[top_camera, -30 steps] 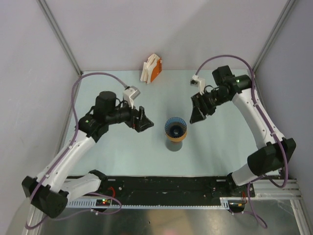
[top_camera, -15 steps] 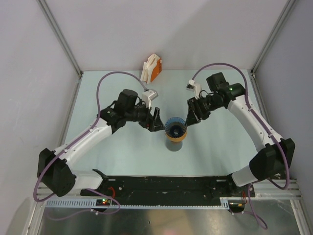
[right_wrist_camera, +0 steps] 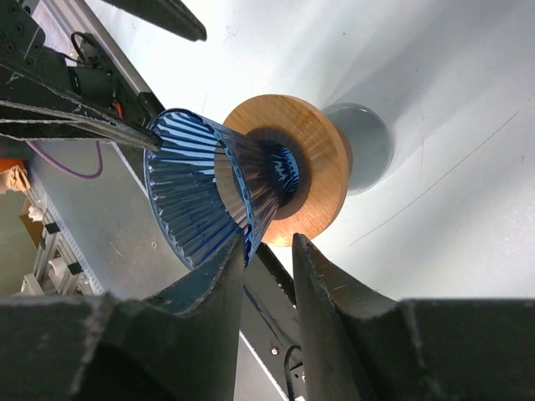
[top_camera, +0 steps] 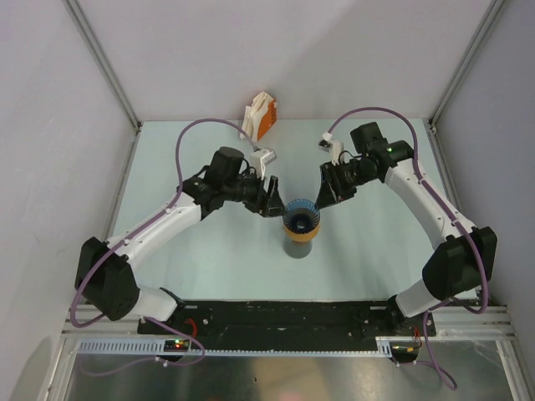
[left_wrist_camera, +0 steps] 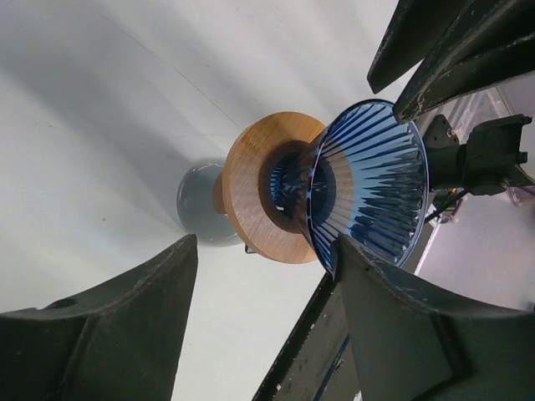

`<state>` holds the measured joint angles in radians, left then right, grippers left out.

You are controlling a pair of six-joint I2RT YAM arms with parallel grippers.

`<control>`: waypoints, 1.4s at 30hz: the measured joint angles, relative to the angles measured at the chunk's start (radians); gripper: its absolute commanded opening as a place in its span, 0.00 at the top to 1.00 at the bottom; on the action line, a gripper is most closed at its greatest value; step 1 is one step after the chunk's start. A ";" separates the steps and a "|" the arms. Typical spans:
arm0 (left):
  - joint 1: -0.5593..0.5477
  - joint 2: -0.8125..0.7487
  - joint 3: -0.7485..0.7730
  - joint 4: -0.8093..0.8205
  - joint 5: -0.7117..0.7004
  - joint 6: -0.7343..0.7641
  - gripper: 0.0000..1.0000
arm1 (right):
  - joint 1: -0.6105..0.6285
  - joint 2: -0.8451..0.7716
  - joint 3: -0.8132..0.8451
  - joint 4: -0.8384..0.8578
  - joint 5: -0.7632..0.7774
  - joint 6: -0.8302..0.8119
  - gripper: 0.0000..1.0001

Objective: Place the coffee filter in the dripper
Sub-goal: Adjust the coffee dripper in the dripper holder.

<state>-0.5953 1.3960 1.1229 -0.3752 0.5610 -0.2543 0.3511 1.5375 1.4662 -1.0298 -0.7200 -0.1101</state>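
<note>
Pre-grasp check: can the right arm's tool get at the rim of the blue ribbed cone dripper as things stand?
Probably yes. The right tool appears to have its jaws astride the rim of the blue ribbed cone dripper, with nothing between. The left tool sits at the opposite side.

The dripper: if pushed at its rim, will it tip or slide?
It would probably tip: the dripper is a wide-mouthed cone perched on an orange ring atop a narrower grey cup. Its thin, ribbed, glossy wall suggests light, stiff, perhaps slippery.
</note>
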 measured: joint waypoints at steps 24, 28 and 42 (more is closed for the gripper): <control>-0.024 0.067 0.023 0.057 0.053 -0.047 0.56 | 0.008 0.024 -0.001 0.022 0.028 0.028 0.82; -0.029 0.070 0.022 0.074 0.056 -0.053 0.62 | 0.014 0.024 -0.008 0.037 0.034 0.028 0.86; -0.034 0.051 -0.026 0.166 0.064 -0.060 0.91 | 0.026 -0.010 -0.065 0.111 0.055 0.050 1.00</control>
<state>-0.6292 1.4467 1.0973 -0.2096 0.6247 -0.3145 0.3767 1.5280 1.4014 -0.9188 -0.6651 -0.0597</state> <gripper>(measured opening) 0.253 0.033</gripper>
